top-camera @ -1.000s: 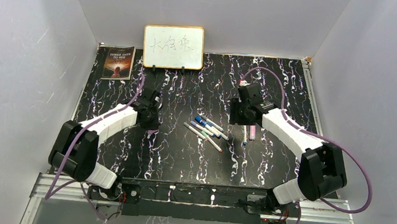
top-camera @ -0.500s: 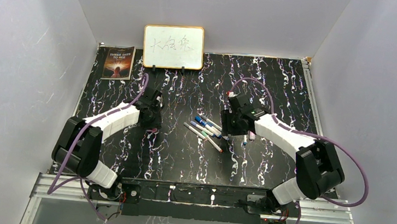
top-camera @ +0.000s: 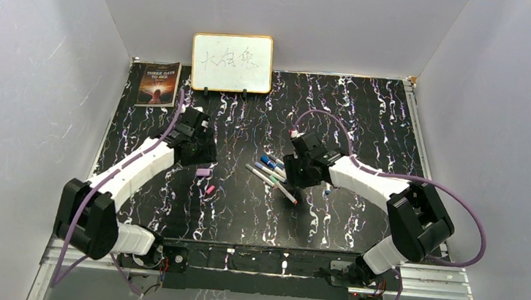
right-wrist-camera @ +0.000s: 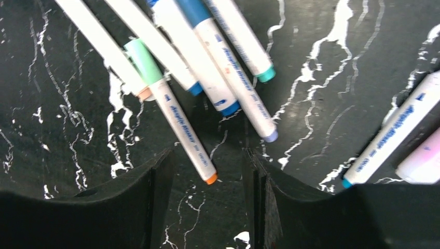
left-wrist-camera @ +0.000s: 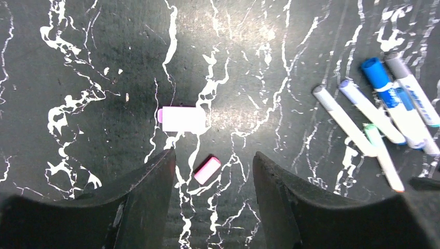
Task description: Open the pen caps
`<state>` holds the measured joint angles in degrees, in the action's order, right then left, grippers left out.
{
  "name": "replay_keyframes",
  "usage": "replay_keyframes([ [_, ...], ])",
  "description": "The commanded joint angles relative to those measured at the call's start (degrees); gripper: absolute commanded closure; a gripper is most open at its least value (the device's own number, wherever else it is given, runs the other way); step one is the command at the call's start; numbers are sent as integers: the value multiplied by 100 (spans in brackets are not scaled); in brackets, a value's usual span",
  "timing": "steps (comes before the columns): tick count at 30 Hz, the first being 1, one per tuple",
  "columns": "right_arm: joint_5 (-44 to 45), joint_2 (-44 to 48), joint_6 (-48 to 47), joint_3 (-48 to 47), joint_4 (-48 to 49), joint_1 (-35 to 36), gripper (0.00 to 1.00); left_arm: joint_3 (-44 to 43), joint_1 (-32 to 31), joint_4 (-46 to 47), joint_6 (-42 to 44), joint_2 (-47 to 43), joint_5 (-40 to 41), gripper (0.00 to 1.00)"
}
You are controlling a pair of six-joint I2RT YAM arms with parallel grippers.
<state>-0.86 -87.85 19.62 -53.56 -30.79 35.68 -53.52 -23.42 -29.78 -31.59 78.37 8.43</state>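
Two loose caps (left-wrist-camera: pixel 207 170) lie apart from pens (left-wrist-camera: pixel 386 93).

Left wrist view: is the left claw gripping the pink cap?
No, the left claw is open, its jaws standing apart, and the pink cap lies loose on the table between them, touching neither.

A black tabletop (top-camera: pixel 242 214) veined with white and purple streaks forms the floor of the enclosure. 3 plain pale grey walls (top-camera: pixel 28 61) rise around it. A yellow-framed whiteboard (top-camera: pixel 231 62) with black scribbles stands at the back wall, with a dark book (top-camera: pixel 159 84) just left of it. An aluminium rail (top-camera: pixel 433 287) runs along the near edge.
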Motion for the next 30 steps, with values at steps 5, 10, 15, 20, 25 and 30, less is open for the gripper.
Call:
replay_keyframes([
  [5, 142, -63, 116, 50, 457, 541, 57, -300, 13, -628, -197, -774, -232, 43],
  [10, 367, -303, 199, 112, 514, 740, 59, -171, 13, -682, -328, -1075, -452, 41],
  [15, 643, -562, 227, 82, 456, 820, 61, -39, 13, -654, -442, -1306, -658, 41],
  [20, 842, -696, 274, 106, 440, 967, 64, 50, 5, -574, -556, -1419, -952, 40],
  [25, 952, -777, 321, 181, 435, 1157, 83, 191, -10, -454, -666, -1537, -1157, 39],
  [30, 964, -491, 350, 144, 178, 1224, 94, 359, -39, -336, -763, -1585, -1348, 37],
])
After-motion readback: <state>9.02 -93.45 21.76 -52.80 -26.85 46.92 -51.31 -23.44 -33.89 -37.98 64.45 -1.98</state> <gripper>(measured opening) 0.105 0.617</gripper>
